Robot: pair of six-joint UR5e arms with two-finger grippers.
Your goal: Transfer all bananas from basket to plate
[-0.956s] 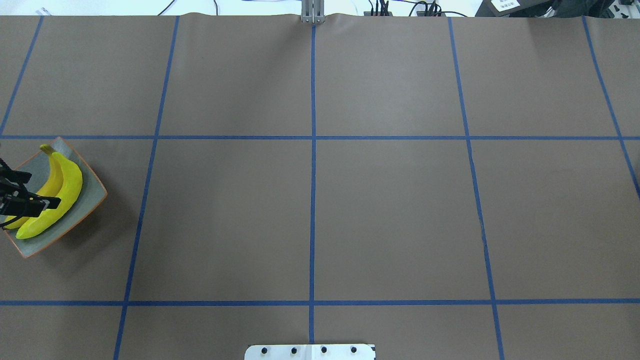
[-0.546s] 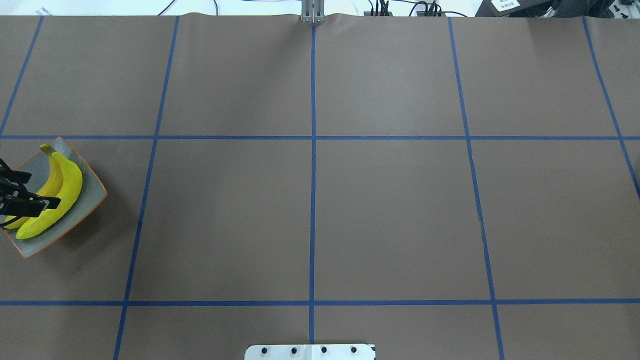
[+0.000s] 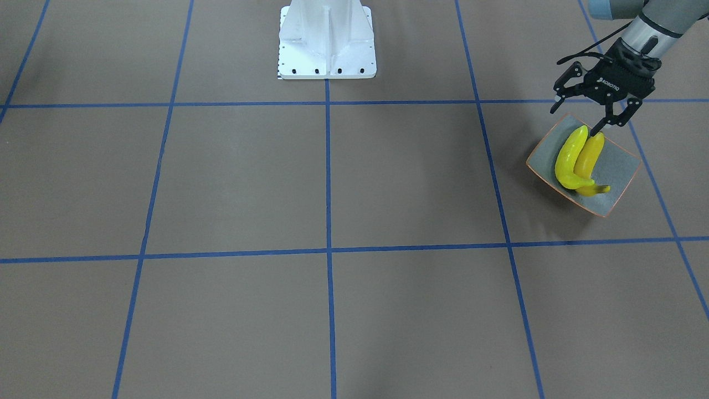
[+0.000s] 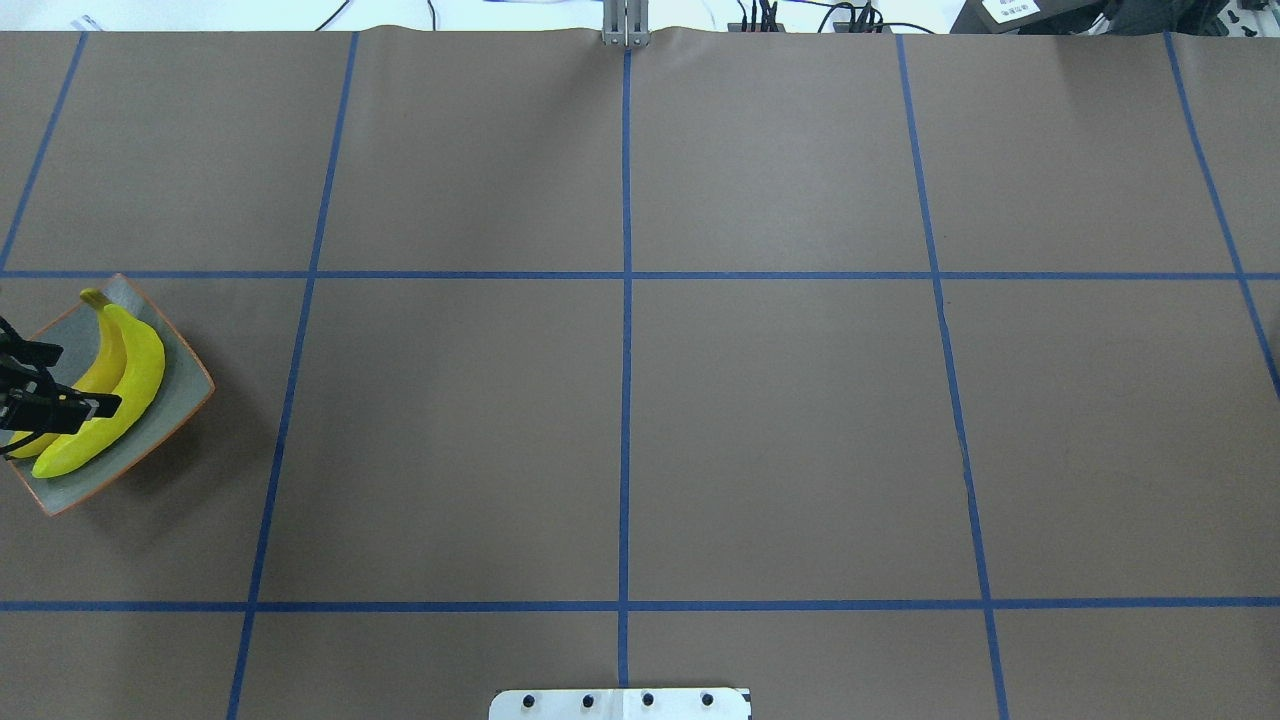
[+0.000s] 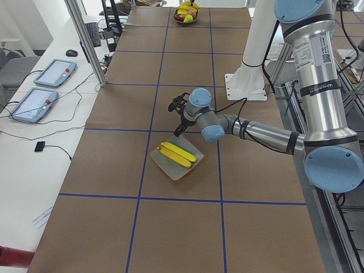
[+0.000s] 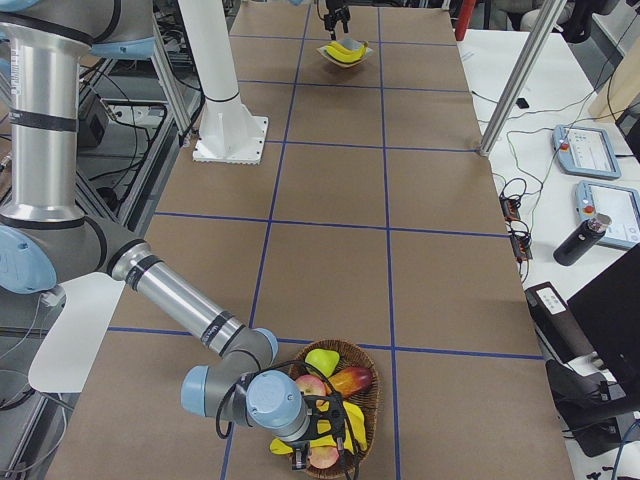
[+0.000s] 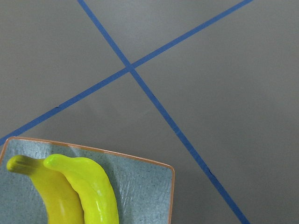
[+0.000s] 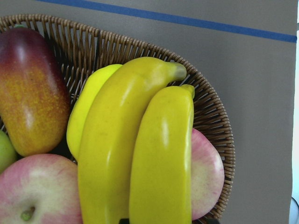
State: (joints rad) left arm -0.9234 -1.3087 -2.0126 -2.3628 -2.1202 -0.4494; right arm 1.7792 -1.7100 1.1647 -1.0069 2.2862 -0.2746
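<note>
Hanging spread wide and empty, the left gripper, marked ROBOTIQ, sits at 12 o'clock over the plate, where two bananas lie side by side. The right gripper, down at the basket, is partly open; whether it is closing I cannot tell. The remaining bananas lie directly beneath its wrist camera, long axes running 6 to 1 o'clock, so the right arm is far nearer.

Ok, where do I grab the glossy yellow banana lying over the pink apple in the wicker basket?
Likely the banana at its thick middle, from straight above, jaws across its width: it lies on top. The larger yellow banana presses one side, so a finger would wedge in there.
</note>
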